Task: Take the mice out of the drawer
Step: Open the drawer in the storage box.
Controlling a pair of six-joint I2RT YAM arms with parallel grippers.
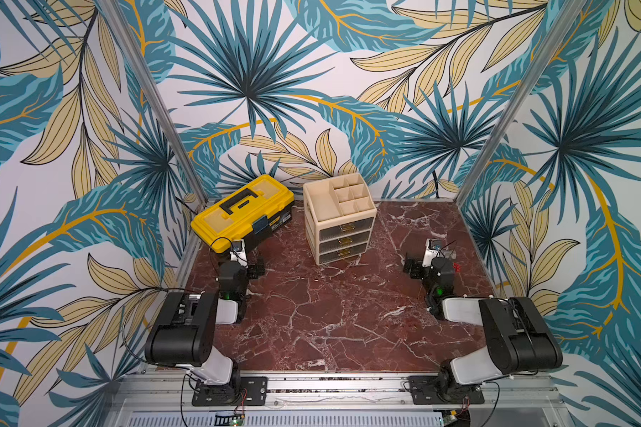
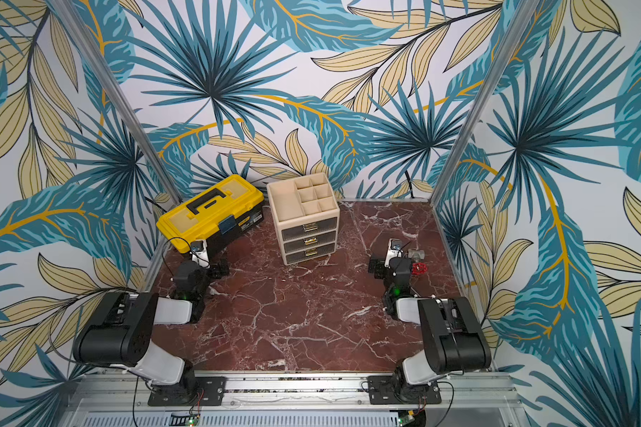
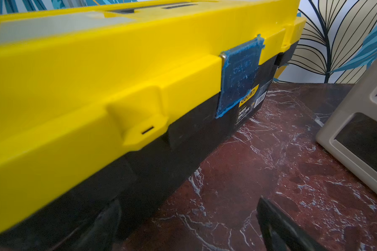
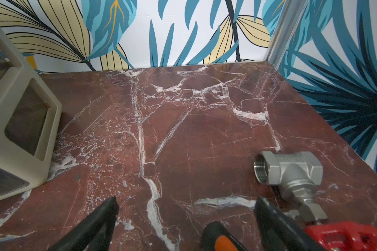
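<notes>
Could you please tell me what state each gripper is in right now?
Left gripper: open, holding nothing, beside the yellow toolbox.
Right gripper: open, holding nothing, near the metal valve.

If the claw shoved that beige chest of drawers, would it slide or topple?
Probably slide: the chest of drawers looks like light plastic and the marble table is glossy. It stands fairly tall on a small base, so a high push might tip it.

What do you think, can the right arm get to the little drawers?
Probably yes. Only bare table lies between the open right gripper and the drawer unit; the valve lies on its other side.
</notes>
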